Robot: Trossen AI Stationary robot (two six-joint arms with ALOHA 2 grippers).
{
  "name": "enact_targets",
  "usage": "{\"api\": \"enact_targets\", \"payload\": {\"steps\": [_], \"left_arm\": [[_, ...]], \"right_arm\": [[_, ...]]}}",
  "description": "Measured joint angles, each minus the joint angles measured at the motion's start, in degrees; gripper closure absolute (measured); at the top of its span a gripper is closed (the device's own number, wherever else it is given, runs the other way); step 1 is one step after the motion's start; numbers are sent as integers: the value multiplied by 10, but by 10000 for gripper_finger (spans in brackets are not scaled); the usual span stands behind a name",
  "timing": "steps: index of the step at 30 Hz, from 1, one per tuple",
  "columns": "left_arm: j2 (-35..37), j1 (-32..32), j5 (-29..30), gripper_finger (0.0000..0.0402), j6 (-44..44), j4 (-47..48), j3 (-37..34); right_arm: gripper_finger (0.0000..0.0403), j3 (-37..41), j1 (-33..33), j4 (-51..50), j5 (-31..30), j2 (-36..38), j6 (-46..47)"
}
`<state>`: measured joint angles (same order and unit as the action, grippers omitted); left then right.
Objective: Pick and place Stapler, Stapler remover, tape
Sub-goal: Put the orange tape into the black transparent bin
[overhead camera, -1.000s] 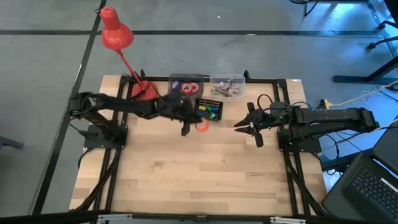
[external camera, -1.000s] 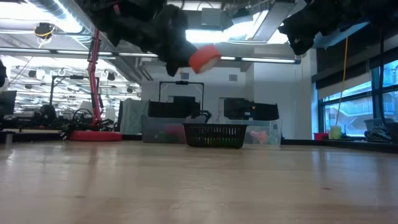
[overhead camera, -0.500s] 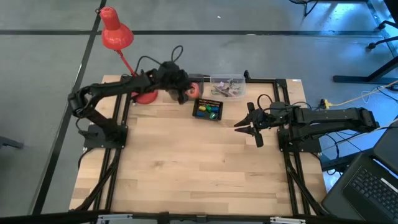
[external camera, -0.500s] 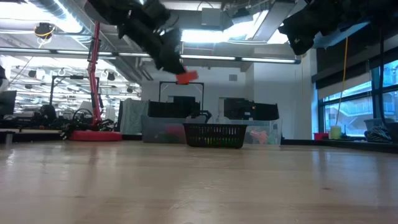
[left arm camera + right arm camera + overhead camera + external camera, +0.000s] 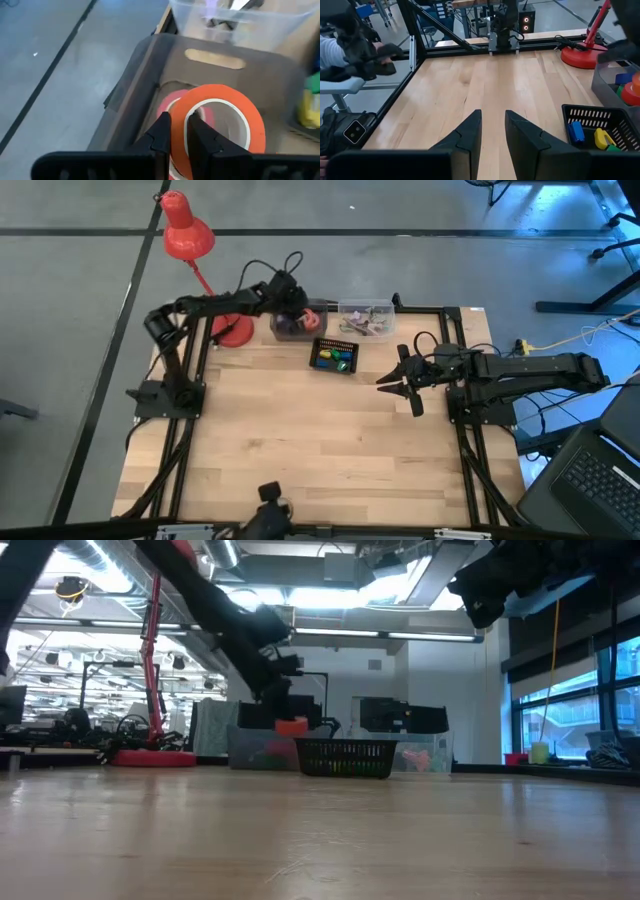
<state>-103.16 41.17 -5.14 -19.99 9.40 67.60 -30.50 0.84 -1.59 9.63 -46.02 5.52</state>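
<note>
My left gripper (image 5: 296, 308) reaches over the grey-tinted bin (image 5: 278, 327) at the table's far edge, shut on an orange tape roll (image 5: 252, 117), which the low view shows just above the bin (image 5: 291, 726). A red-pink roll (image 5: 167, 102) lies in the bin beneath it. My right gripper (image 5: 397, 383) hovers open above the table's right side, touching nothing. Blue, yellow and green items lie in the black basket (image 5: 335, 356); whether the stapler is among them I cannot tell. My left gripper pinches the orange roll's ring wall (image 5: 180, 107), one finger (image 5: 202, 135) inside the hollow centre and one (image 5: 161, 132) outside. The fingers slant down toward the table's right side. The roll sits over the bin; whether it touches the red-pink roll below I cannot tell.
A clear bin (image 5: 365, 318) of small metal items stands right of the grey one. A red desk lamp (image 5: 187, 232) has its base (image 5: 232, 331) at the far left. A person's sleeve (image 5: 347, 55) shows beyond the table. Bare wood (image 5: 320, 440) fills the middle and near side.
My left arm has swung from above the table beside the black basket toward the far edge and down over the grey bin, carrying the orange roll with it. The roll now sits lower and farther off in the low view.
</note>
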Motion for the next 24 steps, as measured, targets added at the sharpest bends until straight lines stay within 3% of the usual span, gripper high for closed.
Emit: {"api": "enact_targets", "payload": {"steps": [10,22,24], "left_arm": [[-93,2,-15,372,-8,55,115],[-111,1,-41,371,11,57,122],[-111,1,-42,353,23,55,122]], "right_arm": [[315,0,0,0,0,0,0],[315,0,0,0,0,0,0],[315,0,0,0,0,0,0]]}}
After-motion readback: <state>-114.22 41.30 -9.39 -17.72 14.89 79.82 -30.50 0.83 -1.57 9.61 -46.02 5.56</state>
